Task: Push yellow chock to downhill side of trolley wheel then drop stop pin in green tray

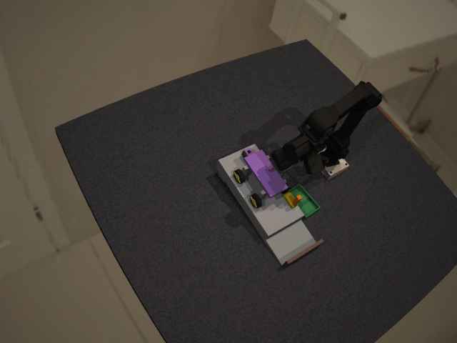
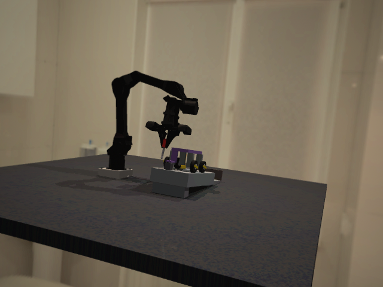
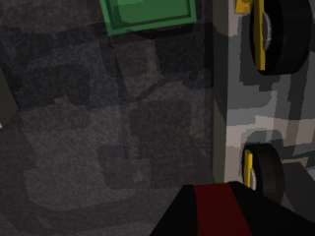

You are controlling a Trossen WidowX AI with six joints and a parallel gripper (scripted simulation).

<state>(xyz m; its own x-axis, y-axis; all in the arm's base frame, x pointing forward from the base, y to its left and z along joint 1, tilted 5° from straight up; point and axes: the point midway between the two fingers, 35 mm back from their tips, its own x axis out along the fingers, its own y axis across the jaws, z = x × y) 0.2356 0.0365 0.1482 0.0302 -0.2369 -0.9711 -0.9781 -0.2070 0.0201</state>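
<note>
1. Top view: green tray (image 1: pixel 313 212) (image 3: pixel 153 25), one; lies at about 5 o'clock from the gripper (image 1: pixel 296 164) (image 2: pixel 164 146) (image 3: pixel 213 186), beside the ramp (image 1: pixel 280 217) (image 2: pixel 173 177) (image 3: pixel 256 110); long axis roughly half past ten to half past four.
2. Wrist view: same tray, at 11 o'clock from the gripper; the coming carry probably follows that line, with lowering after.
3. Gripper, one, on one arm; closed on the stop pin's red head, fingertips pointing down.
4. Stop pin (image 2: pixel 164 143) (image 3: pixel 221 211), one; out of the ramp, shank hanging near upright in the exterior view, tip towards 6 to 7 o'clock.
5. Trolley (image 1: pixel 263 171) (image 2: pixel 188 151) (image 3: pixel 295 39), one, purple-topped, standing on the ramp; wheels, four.
6. Chock (image 1: pixel 291 199) (image 2: pixel 183 167) (image 3: pixel 242 6), one, yellow; orange handle, one; sits towards the trolley's downhill end; wheel contact, cannot tell.
</note>
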